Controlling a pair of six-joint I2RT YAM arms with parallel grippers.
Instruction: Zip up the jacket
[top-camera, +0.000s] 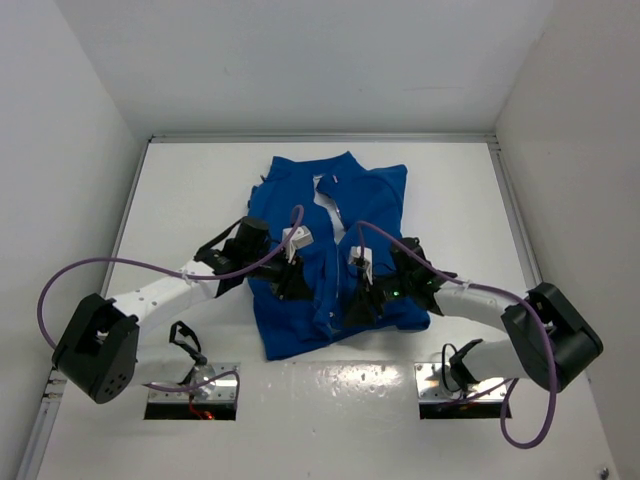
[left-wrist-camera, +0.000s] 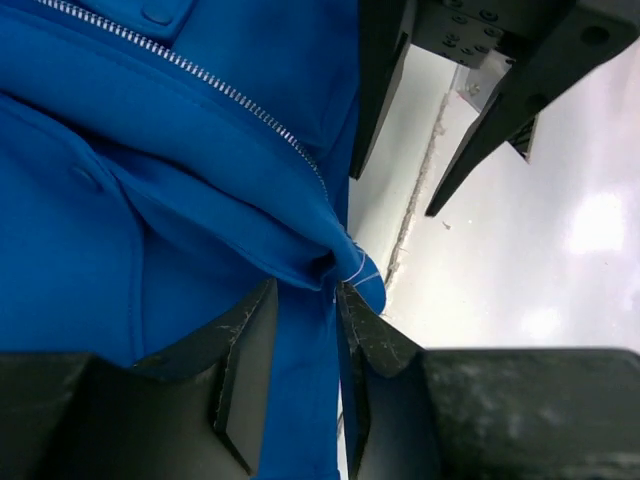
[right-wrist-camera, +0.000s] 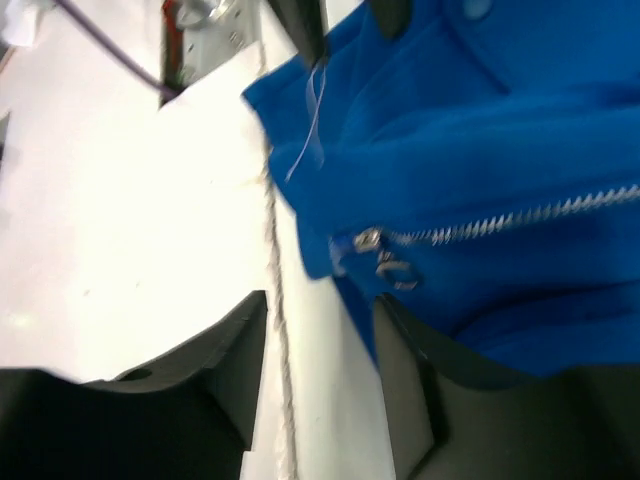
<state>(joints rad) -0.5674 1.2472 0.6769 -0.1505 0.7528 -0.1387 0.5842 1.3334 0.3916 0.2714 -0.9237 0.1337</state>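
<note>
The royal-blue jacket (top-camera: 330, 240) lies flat on the white table, collar at the far side. Both grippers sit at its near hem. My left gripper (top-camera: 292, 280) (left-wrist-camera: 306, 290) is partly closed, and the hem's corner fabric (left-wrist-camera: 300, 380) runs between its fingers. The silver zipper teeth (left-wrist-camera: 200, 75) slant down to that corner. My right gripper (top-camera: 362, 300) (right-wrist-camera: 320, 300) is open over the jacket near the hem. The zipper slider (right-wrist-camera: 370, 240) and its small ring pull (right-wrist-camera: 397, 272) lie just past its right fingertip. Between the right fingers there is table and a strip of blue fabric.
White walls (top-camera: 60, 120) close in the table on three sides. A seam in the table top (right-wrist-camera: 275, 330) runs under the right gripper. Purple cables (top-camera: 150, 265) loop over both arms. Two base cutouts (top-camera: 192, 392) sit at the near edge.
</note>
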